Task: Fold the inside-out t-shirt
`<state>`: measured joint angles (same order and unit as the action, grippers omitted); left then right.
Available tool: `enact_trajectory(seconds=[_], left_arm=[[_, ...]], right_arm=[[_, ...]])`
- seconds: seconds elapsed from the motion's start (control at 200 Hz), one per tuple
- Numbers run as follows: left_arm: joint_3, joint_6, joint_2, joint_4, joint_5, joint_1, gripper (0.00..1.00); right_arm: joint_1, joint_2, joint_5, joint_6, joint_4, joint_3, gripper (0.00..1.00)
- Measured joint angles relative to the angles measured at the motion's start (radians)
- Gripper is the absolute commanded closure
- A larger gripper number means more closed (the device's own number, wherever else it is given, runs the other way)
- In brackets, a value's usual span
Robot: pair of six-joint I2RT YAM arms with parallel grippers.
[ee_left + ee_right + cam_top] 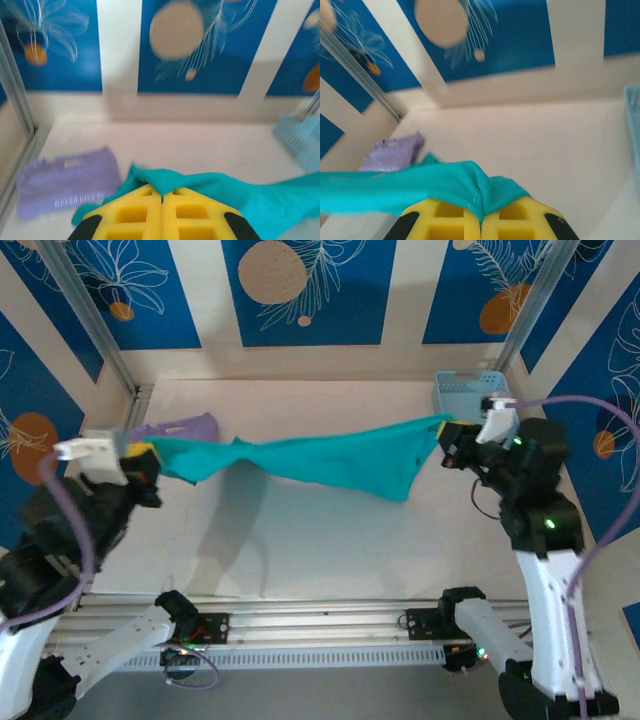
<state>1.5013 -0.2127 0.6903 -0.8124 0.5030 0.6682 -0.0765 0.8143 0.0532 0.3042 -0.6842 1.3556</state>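
Observation:
The teal-green t-shirt [320,462] hangs stretched in the air between both arms, sagging in a twisted band above the table. My left gripper [148,458] is shut on its left end, with cloth pinched between the yellow fingers [131,215] where the t-shirt [215,185] bunches over them. My right gripper [447,445] is shut on the right end. There a stitched seam of the t-shirt [420,182] runs down into the closed yellow fingers [520,220].
A lavender bag [180,427] lies on the table [330,540] at the back left, just behind the left gripper. A light blue basket [468,392] stands at the back right corner. Metal frame posts rise at both back corners.

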Motion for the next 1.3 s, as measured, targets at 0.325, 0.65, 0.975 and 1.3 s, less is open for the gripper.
enact_trajectory(seconds=[0.325, 0.65, 0.975, 1.3], left_arm=[[0.296, 0.196, 0.190, 0.107, 0.086, -0.001, 1.00], [0.266, 0.228, 0.565, 0.158, 0.007, -0.248, 1.00], [0.267, 0.188, 0.710, 0.177, -0.150, -0.385, 1.00], [0.246, 0.157, 0.389, 0.170, -0.271, -0.385, 1.00]], right_arm=[[-0.001, -0.055, -0.023, -0.045, -0.060, 0.233, 1.00], [-0.001, 0.249, -0.051, -0.087, 0.086, 0.113, 1.00], [0.001, 0.427, -0.049, -0.126, 0.160, 0.100, 1.00], [0.002, 0.163, -0.041, -0.133, 0.111, 0.140, 1.00]])
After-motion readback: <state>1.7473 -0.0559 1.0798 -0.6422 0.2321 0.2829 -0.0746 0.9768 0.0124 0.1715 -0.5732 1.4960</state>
